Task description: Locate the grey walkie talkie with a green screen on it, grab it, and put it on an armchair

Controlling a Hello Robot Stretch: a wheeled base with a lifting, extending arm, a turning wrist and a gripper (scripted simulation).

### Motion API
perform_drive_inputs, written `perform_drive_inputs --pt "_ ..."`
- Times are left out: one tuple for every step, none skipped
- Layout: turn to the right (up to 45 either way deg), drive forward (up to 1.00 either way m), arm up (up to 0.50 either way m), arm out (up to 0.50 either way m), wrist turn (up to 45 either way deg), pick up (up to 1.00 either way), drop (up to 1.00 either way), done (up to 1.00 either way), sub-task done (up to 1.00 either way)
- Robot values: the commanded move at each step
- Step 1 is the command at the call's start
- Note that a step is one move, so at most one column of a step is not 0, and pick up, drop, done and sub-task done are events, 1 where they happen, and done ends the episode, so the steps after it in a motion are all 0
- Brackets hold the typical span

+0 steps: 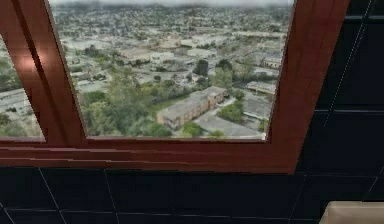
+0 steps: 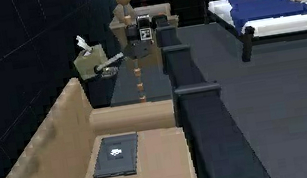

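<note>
Ahead, a red-framed window (image 1: 170, 70) looks over a town, with dark tiled wall (image 1: 200, 195) below it.

Out to the side, the claw (image 2: 112, 61) reaches next to a tan boxy blob (image 2: 86, 62) past the armchair (image 2: 53, 142)'s far end. I cannot tell whether it holds anything, nor which blob is the walkie talkie, so I can't place it against the claw. I'd expect it to be light, rigid, slick plastic; grip across the body, not the aerial.

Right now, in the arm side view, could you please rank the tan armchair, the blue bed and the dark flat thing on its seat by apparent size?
1. tan armchair
2. blue bed
3. dark flat thing
The armchair is near the camera and the bed is far back, so their true order is unsure.
</note>
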Motion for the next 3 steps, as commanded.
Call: perform_drive_inputs --pt "0.0 0.0 0.0 0.0 33.0 0.0 0.0 0.0 0.0" --pt "0.0 0.0 -0.38 0.0 0.0 0.0 0.0 0.0 0.0" --pt "0.0 0.0 -0.32 0.0 0.0 0.0 0.0 0.0 0.0"
